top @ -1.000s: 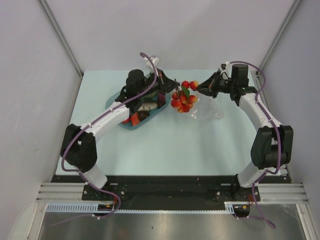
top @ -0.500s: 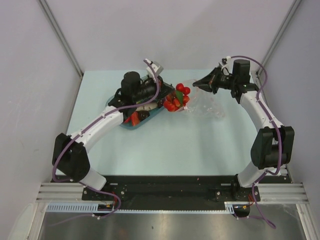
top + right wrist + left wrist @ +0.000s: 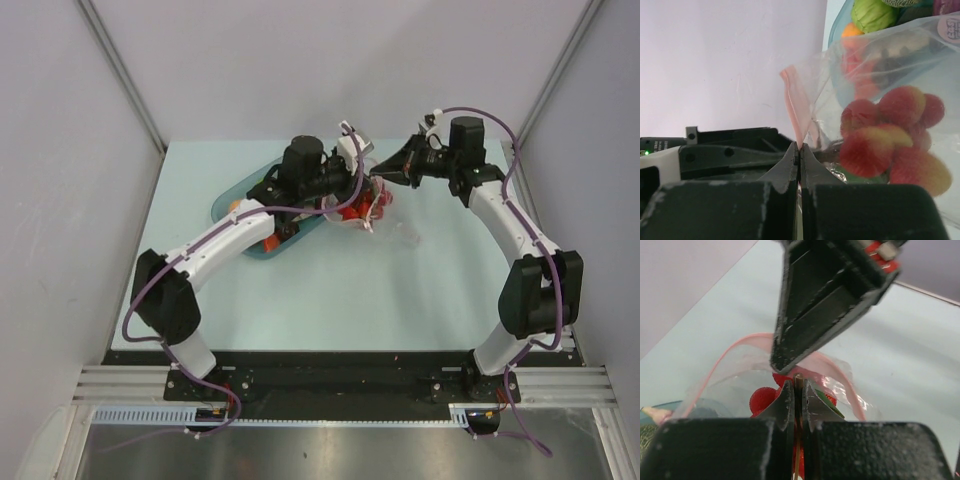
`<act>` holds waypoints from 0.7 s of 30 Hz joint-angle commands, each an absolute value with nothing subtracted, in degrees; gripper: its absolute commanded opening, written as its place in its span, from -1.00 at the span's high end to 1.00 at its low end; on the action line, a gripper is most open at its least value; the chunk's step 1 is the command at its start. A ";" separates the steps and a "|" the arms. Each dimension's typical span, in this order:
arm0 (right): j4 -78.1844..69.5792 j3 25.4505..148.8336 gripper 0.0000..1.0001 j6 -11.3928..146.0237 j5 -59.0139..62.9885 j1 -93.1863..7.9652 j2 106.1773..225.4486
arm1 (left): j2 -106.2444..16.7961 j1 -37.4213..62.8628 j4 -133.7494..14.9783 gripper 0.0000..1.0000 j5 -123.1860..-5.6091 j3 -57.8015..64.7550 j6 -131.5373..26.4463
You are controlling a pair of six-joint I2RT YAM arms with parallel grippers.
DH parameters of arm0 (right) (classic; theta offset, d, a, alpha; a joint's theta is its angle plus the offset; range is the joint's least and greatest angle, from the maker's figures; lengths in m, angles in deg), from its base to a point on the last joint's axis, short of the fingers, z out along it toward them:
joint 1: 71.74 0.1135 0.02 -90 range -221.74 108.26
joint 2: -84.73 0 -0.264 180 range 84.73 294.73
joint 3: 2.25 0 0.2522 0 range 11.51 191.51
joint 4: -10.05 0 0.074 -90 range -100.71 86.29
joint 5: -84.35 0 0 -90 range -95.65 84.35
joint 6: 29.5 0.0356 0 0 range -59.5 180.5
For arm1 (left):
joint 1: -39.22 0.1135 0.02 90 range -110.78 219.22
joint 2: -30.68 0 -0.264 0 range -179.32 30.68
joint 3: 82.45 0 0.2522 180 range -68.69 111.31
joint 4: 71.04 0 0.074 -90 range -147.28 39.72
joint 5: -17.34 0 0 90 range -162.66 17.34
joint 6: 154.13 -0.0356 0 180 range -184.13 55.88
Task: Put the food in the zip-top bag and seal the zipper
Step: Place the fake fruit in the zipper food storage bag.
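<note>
My left gripper is shut on the thin stem of a cluster of small red and yellow fruits. It holds the cluster at the mouth of the clear zip-top bag. My right gripper is shut on the bag's pink zipper edge and holds it up. In the right wrist view the fruit cluster shows through the bag's plastic. My right gripper's fingers sit just above the left jaws.
The blue oval tray lies left of the bag and holds more toy food, among it a green cabbage, an orange and a red piece. The left arm reaches across the tray. Grey walls enclose the table.
My left gripper has moved right with the fruit cluster to the bag's mouth. My right gripper has shifted left, still holding the bag's edge, and the bag has bunched up under it.
</note>
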State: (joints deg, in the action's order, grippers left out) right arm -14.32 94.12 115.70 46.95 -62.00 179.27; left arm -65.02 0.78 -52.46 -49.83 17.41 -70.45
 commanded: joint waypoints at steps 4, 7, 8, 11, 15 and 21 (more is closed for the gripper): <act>-12.41 97.73 1.00 114.99 49.19 -61.98 179.57 | -66.35 2.38 -50.96 -0.05 -59.84 22.10 -65.63; -13.02 98.52 1.00 114.38 48.93 -62.33 179.83 | -64.95 5.54 -51.21 -0.75 -50.89 21.57 -59.13; -13.11 98.61 1.00 114.29 48.75 -62.59 179.92 | -63.99 6.34 -51.30 -0.81 -48.16 21.66 -57.64; -13.99 99.22 1.00 113.68 48.40 -64.00 180.01 | -61.35 8.80 -52.53 -0.87 -42.61 21.83 -53.06; -14.52 100.54 1.00 112.89 48.31 -67.68 179.65 | -58.71 11.44 -51.22 -0.86 -44.26 21.66 -50.68; -18.63 96.06 1.00 107.80 44.63 -71.30 177.63 | -64.91 17.76 -41.85 -0.85 -55.33 28.82 -54.01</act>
